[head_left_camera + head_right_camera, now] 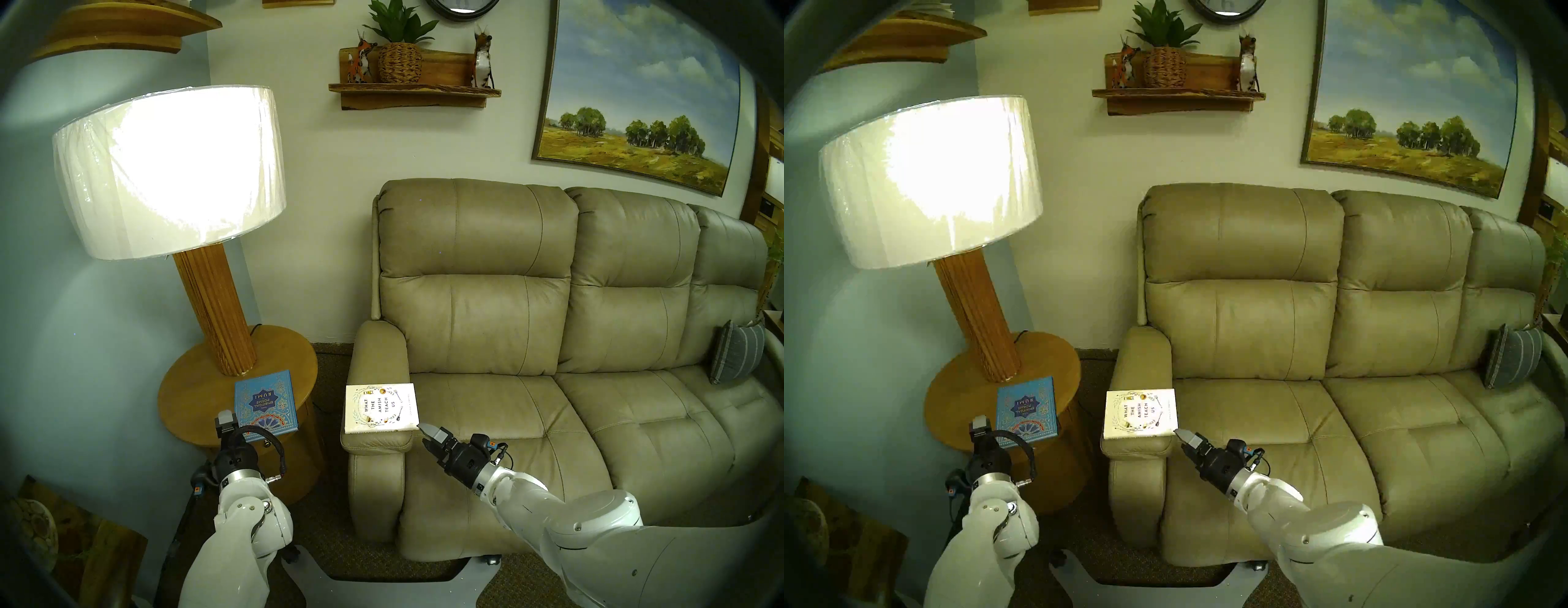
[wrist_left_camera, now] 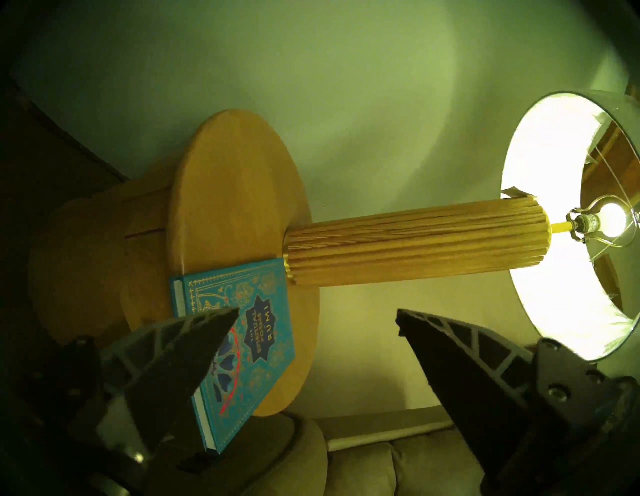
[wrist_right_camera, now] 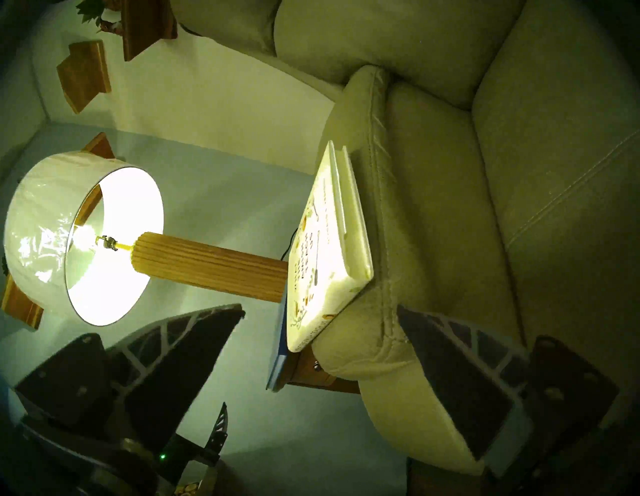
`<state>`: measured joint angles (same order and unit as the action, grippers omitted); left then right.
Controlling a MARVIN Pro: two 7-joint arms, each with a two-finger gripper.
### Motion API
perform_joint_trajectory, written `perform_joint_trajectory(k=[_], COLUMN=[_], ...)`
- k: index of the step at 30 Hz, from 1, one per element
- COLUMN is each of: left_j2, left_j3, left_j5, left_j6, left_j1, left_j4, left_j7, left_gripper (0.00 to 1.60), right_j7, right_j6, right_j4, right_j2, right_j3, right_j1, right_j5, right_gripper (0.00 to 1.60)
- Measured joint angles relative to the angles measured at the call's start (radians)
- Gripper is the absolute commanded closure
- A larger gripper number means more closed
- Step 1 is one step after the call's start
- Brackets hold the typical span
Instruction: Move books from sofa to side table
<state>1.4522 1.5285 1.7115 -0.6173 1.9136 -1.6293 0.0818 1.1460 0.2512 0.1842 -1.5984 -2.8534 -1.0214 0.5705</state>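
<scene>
Sofa (image 1: 551, 382), tan leather with three seats, fills the right half of the head views, its padded arm nearest the round wooden counter (image 1: 191, 382). Lamp (image 1: 169, 170) with a lit white shade and a ribbed wooden post stands on the far part of the counter top. The turquoise book (image 1: 265, 401) lies flat on the near right part of that top, one corner jutting past the counter's near edge, its far edge close to the lamp post. The white book (image 1: 380, 408) lies flat on the near end of the sofa's arm, its right side overhanging the arm's inner edge toward the seat. The left tool (image 2: 317, 320) hovers at the counter's near edge just beside the turquoise book, fingers spread wide and gripping nothing. The right tool (image 1: 425, 435) sits just off the white book's near right corner, fingers likewise spread wide and empty.
</scene>
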Motion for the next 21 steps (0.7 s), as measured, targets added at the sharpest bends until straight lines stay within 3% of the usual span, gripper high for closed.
perform_joint_trajectory(k=[18,19,21], left_j2=[0.030,0.032,0.034], left_j3=[0.036,0.041,0.046], left_j5=[0.081,0.089,0.098], left_j6=[0.068,0.076,0.084], left_j1=[0.006,0.007,0.007], left_j4=[0.051,0.057,0.064], left_j7=[0.218,0.236,0.254], left_gripper=[0.00,0.00,0.00], right_j7=[-0.225,-0.240,-0.256], right_j6=[-0.055,-0.059,-0.064], right_j4=[-0.010,-0.014,-0.016], right_j2=[-0.065,-0.068,-0.071], right_j3=[-0.024,-0.026,-0.027], right_j1=[0.062,0.067,0.071], right_j5=[-0.017,-0.020,-0.023], right_gripper=[0.00,0.82,0.86])
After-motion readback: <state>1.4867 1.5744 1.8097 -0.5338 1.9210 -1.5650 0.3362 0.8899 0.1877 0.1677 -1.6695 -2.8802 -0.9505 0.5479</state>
